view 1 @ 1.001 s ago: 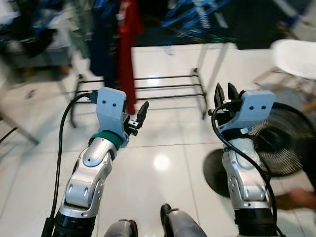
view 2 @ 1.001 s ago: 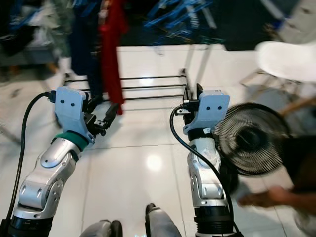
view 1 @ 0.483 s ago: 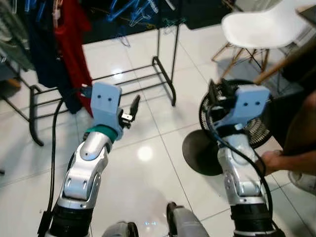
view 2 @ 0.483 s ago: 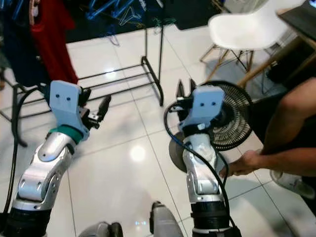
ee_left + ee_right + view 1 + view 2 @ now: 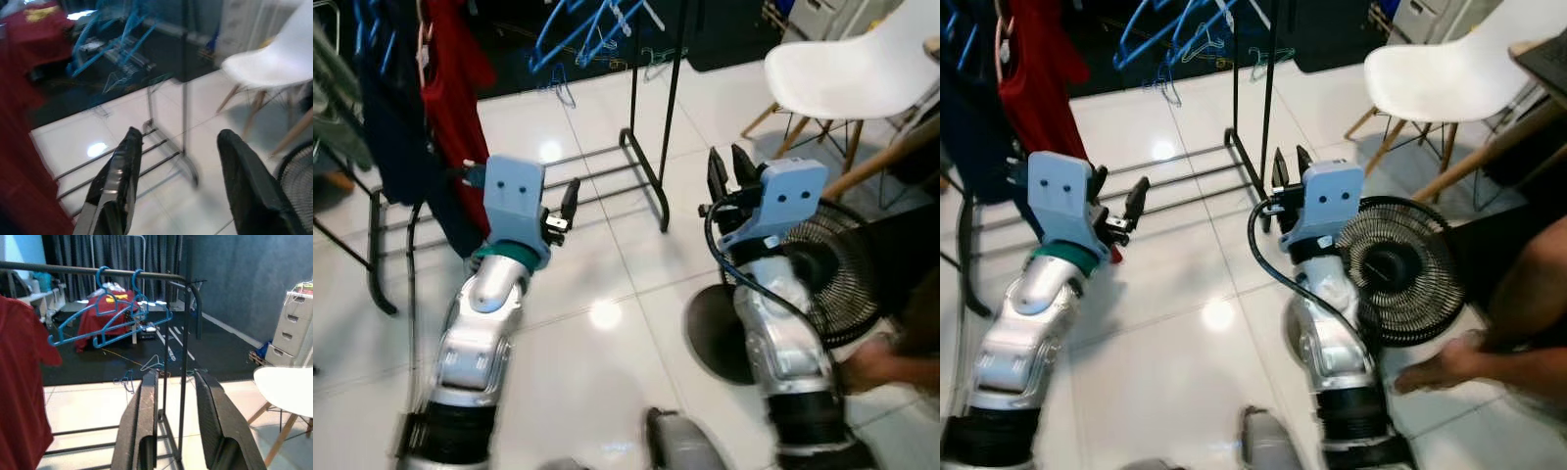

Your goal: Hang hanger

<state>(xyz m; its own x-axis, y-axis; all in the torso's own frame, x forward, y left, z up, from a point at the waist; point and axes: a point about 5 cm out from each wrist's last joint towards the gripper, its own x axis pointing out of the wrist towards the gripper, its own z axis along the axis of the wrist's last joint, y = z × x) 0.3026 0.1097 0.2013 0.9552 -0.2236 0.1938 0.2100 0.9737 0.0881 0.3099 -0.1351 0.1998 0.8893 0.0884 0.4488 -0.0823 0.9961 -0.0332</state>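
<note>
Two blue hangers (image 5: 111, 318) hang on the black rack's top rail (image 5: 73, 269), beside a red garment (image 5: 450, 69) and a dark blue one (image 5: 391, 137). My left gripper (image 5: 180, 134) is raised in front of me, open and empty, aimed at the rack's lower bars (image 5: 597, 176). To its right my right gripper (image 5: 724, 157) is also raised and open, with nothing between its fingers (image 5: 143, 421). It points at the rack's end post (image 5: 186, 333), well short of the hangers.
A white chair (image 5: 852, 69) stands at the right. A black floor fan (image 5: 1396, 269) is close beside my right arm, and a person's hand (image 5: 1440, 367) is near its base. Small hangers (image 5: 151, 363) lie on the floor behind the rack. White tiles lie ahead.
The camera has swung, so the rack, chair and fan sit differently in the picture. Both arms stay raised with empty grippers. The person's hand remains low by the fan.
</note>
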